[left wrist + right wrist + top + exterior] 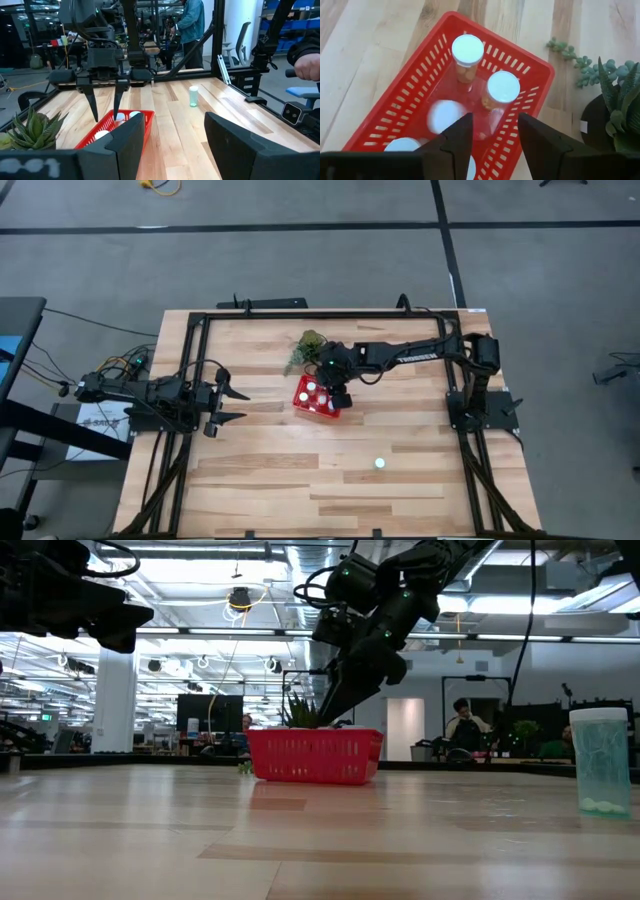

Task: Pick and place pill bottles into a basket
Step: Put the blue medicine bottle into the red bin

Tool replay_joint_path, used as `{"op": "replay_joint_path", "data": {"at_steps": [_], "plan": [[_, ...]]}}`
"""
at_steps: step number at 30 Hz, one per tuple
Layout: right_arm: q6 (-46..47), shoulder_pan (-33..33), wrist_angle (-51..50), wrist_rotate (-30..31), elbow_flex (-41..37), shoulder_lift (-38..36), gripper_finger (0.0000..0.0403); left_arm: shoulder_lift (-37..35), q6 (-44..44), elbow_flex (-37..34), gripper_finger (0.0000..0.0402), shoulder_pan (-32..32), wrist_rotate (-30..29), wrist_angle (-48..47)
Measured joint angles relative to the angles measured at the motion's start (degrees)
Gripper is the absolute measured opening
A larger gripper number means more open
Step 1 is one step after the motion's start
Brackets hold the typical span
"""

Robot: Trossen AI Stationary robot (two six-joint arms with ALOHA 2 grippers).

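Basket: the red basket sits near the middle of the table, its square outline turned at an angle to the table edges, opening up.
Bottles in basket: several pill bottles stand upright inside, white caps up, long axes vertical; one blurred cap lies just off the fingertips.
Loose bottle: one more bottle stands upright alone on the wood, well apart from the basket, toward the near right.
Room: bare wood all around the loose bottle; a green plant sits just beside the basket's far side.
Right gripper: the right gripper hangs over the basket, pointing down, fingers parted a modest gap and holding nothing.
Left gripper: the left gripper waits at the table's left edge, fingers spread wide, empty.
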Motion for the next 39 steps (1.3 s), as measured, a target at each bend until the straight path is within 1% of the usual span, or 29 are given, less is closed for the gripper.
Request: {"op": "replay_joint_path", "data": {"at_steps": [12, 16, 19, 22, 26, 31, 35, 39], "plan": [[-1.19, 0.09, 1.77, 0.3, 0.0, 0.11, 0.0157, 0.0, -0.49, 0.0, 0.0199, 0.0, 0.0, 0.0], [-1.58, 1.09, 1.16, 0.48, -0.01, -0.21, 0.0159, 0.0, -0.02, 0.0, 0.0199, 0.0, 0.02, 0.01], [-2.55, 2.55, -0.52, 0.46, -0.09, -2.68, 0.0163, 0.0, -0.54, 0.0, 0.0199, 0.0, 0.01, 0.02], [-2.0, 4.35, -3.92, 0.28, -0.04, -7.47, 0.0166, -0.02, 0.0, 0.0, 0.0199, -0.01, 0.0, 0.02], [2.47, 7.03, -12.64, 0.09, -0.04, -14.73, 0.0172, -0.02, -0.47, 0.0, 0.0199, -0.02, 0.02, 0.02], [11.22, 11.71, -25.29, -0.73, -0.02, -22.32, 0.0188, 0.0, 0.0, 0.0, 0.0199, -0.02, 0.0, 0.02], [18.44, 17.28, -31.75, -0.56, -0.02, -25.36, 0.021, -0.02, -0.51, 0.0, 0.0199, -0.01, 0.0, 0.01], [25.25, 23.59, -34.56, 2.83, -0.02, -25.44, 0.0234, -0.02, 0.0, 0.0, 0.0199, 0.0, 0.02, 0.0]]}}
